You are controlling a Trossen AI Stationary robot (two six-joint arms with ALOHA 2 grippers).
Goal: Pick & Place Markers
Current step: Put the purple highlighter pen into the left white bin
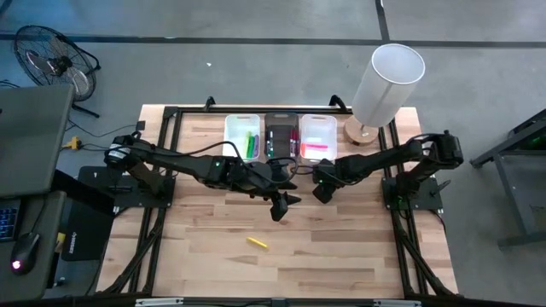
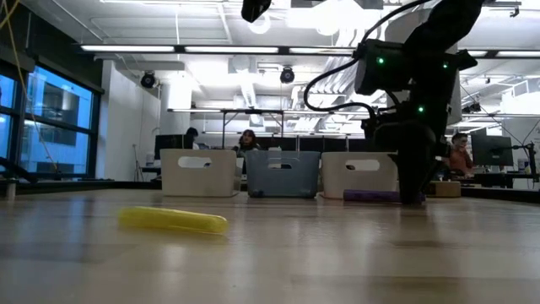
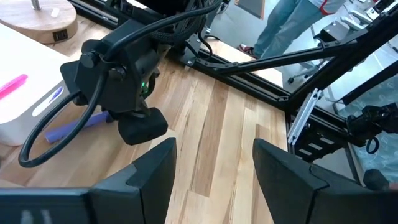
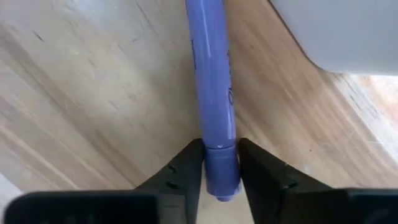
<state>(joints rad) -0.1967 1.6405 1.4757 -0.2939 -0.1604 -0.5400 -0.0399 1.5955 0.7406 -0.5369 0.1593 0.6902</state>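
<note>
Closest in on the right wrist view, the right gripper [image 4: 221, 167] is pinching the cap end of a purple marker [image 4: 213, 81], one dark finger pressed on each side. The marker lies flat on the wooden table [image 4: 93, 93], running away from the fingers, with the corner of a white bin [image 4: 348, 31] just beside it.

Over to the left wrist view: the left gripper [image 3: 214, 165] hangs above the boards with its two fingers spread wide and nothing between them. Ahead of it sits the right arm's gripper, head down over that same purple marker, right beside the white bin, where a pink marker [image 3: 12, 85] lies inside.

Down at table height, a yellow marker [image 2: 173, 220] lies alone on its side in the foreground, well apart from everything. Behind it stand three bins in a row, white bin, dark bin [image 2: 283, 173], white bin. The right gripper comes down near the right-hand bin, and the purple marker is on the wood at its foot.

From above, the left gripper sits near the table's middle, in front of the bins, and the right gripper just beside it, toward the right-hand bin. The yellow marker lies nearer the front edge. Green markers [image 1: 252, 143] rest in the left white bin [image 1: 232, 136], pink ones in the right one
</note>
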